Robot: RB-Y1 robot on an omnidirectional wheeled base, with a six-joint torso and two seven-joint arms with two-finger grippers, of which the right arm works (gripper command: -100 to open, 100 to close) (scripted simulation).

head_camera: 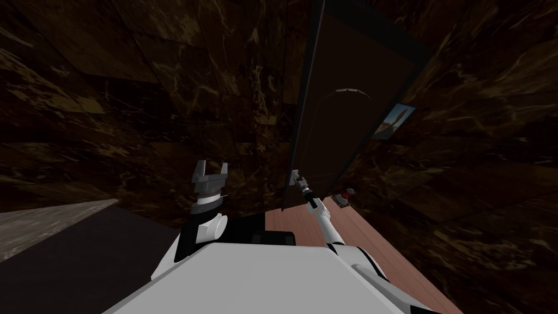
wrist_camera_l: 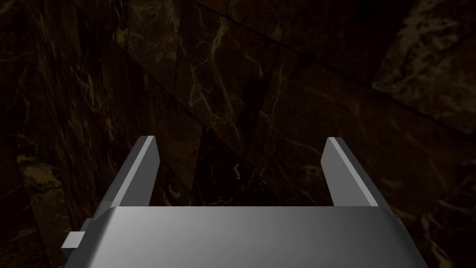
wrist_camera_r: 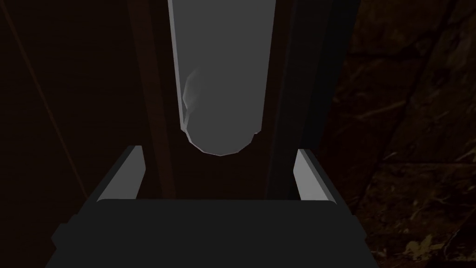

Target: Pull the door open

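Observation:
A dark door [head_camera: 354,98] stands shut ahead on the right, its face toward me. My right arm reaches up to it, and the right gripper [head_camera: 296,177] sits low against the door. In the right wrist view a grey, round-ended door handle [wrist_camera_r: 218,93] hangs straight ahead of the right gripper [wrist_camera_r: 222,174]. Its tip lies just beyond the open fingers and nothing presses it. My left gripper [head_camera: 210,171] is raised to the left of the door, and the left gripper [wrist_camera_l: 241,172] stands open and empty before a dark marble wall [wrist_camera_l: 260,83].
Dark veined marble walls [head_camera: 136,109] close in on both sides. A wooden floor strip [head_camera: 354,240] runs beside the door, with a small red and grey object [head_camera: 344,197] on it. A framed picture [head_camera: 395,121] hangs beyond the door. A pale stone counter top lies far left.

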